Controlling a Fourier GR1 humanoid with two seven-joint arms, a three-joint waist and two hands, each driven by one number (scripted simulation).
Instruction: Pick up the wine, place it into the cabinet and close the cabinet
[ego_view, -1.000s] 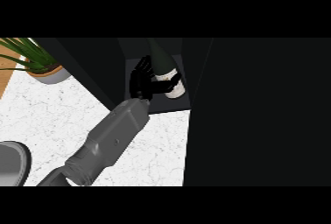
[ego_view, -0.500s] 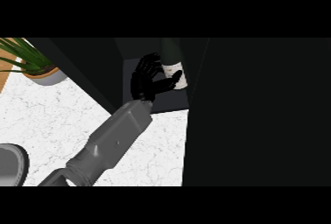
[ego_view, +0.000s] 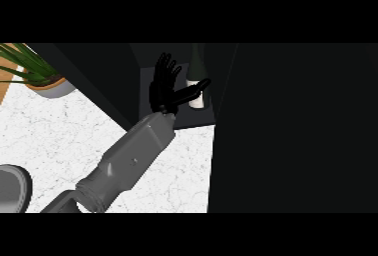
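Inside the dark cabinet at the far side of the counter, the wine stands upright on the cabinet floor, its pale label just showing behind a black hand. Which hand this is I can't say for certain; the forearm comes up from the lower left, so I take it for the left hand. Its fingers are spread and straight, pointing into the cabinet, and the thumb sticks out to the right, touching or just in front of the bottle. Nothing is clamped on the wine. The risk I see is that thumb: drawing the hand out carelessly could catch the bottle and tip it, since it looks tall and narrow. The big dark panel on the right looks like the open door, not yet closed. A potted plant sits far left. The other hand doesn't show.
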